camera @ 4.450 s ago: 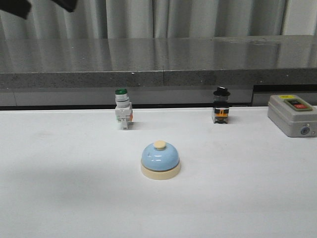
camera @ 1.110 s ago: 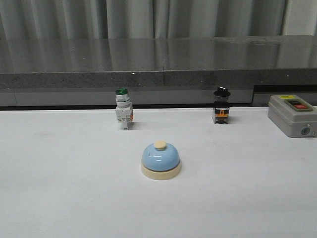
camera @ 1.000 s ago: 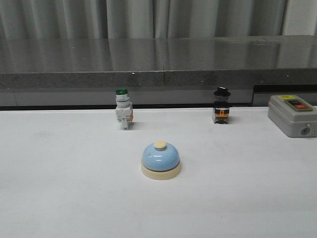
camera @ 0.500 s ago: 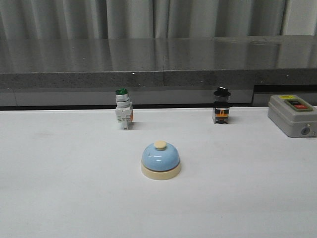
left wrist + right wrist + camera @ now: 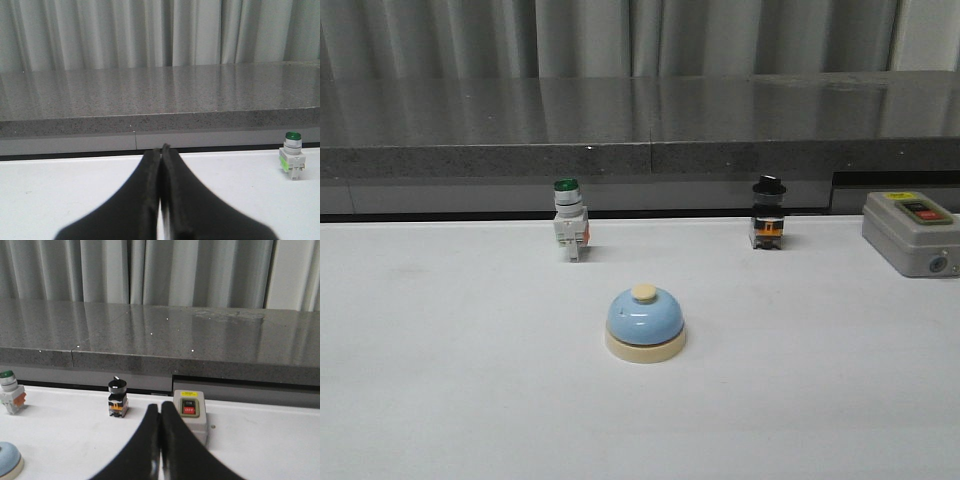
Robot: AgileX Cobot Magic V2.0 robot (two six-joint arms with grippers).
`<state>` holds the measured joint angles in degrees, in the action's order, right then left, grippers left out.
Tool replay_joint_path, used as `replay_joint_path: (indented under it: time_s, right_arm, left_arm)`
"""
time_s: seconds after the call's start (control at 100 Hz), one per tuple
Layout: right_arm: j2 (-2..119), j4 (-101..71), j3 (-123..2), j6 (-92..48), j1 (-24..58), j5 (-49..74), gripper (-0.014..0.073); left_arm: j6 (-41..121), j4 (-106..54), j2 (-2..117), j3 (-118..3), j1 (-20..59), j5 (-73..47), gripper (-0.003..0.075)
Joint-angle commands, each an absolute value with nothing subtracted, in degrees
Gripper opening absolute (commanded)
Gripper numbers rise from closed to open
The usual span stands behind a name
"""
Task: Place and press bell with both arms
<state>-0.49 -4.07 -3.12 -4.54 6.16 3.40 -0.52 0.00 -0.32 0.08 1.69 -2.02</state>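
Observation:
The light-blue bell (image 5: 645, 321) with cream base and cream button stands upright in the middle of the white table (image 5: 440, 380). Its edge shows at the corner of the right wrist view (image 5: 7, 460). Neither arm shows in the front view. My left gripper (image 5: 160, 152) is shut and empty, low over the table, well apart from the bell. My right gripper (image 5: 160, 410) is shut and empty, in front of the grey box, with the bell off to its side.
A green-capped white pushbutton switch (image 5: 569, 227) (image 5: 292, 161) (image 5: 10, 397) and a black-capped switch (image 5: 767, 220) (image 5: 118, 398) stand at the table's back. A grey box with red and black buttons (image 5: 910, 230) (image 5: 190, 415) sits back right. A grey stone ledge (image 5: 640, 130) runs behind.
A dark arm part seen at the front view's top left 4.5 s ago has left the view. The bell and switches have not moved.

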Motion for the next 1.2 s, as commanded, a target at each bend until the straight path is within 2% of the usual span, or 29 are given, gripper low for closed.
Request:
replay_joint_path:
  time_s: [0.0, 0.32, 0.5, 0.92, 1.19]
  right_arm:
    - [2.0, -3.9, -9.5, -4.4, 5.9, 3.8, -0.006]
    - [22.2, -3.9, -33.7, -4.4, 5.9, 33.4, -0.006]
    - [34.4, -3.9, -44.5, -4.4, 5.9, 44.9, -0.006]
    - [49.1, -7.0, -48.0, -4.4, 6.3, 44.6, -0.006]
    - [60.7, -7.5, -51.6, -4.4, 13.8, 43.2, -0.006]
  left_arm:
    - [-1.1, 0.0, -2.0, 2.5, 1.5, 2.7, -0.002]
    - [-1.1, 0.0, -2.0, 2.5, 1.5, 2.7, -0.002]
    - [-1.1, 0.0, -2.0, 2.5, 1.5, 2.7, -0.002]
    - [-1.1, 0.0, -2.0, 2.5, 1.5, 2.7, -0.002]
    - [-1.1, 0.0, -2.0, 2.5, 1.5, 2.7, -0.002]
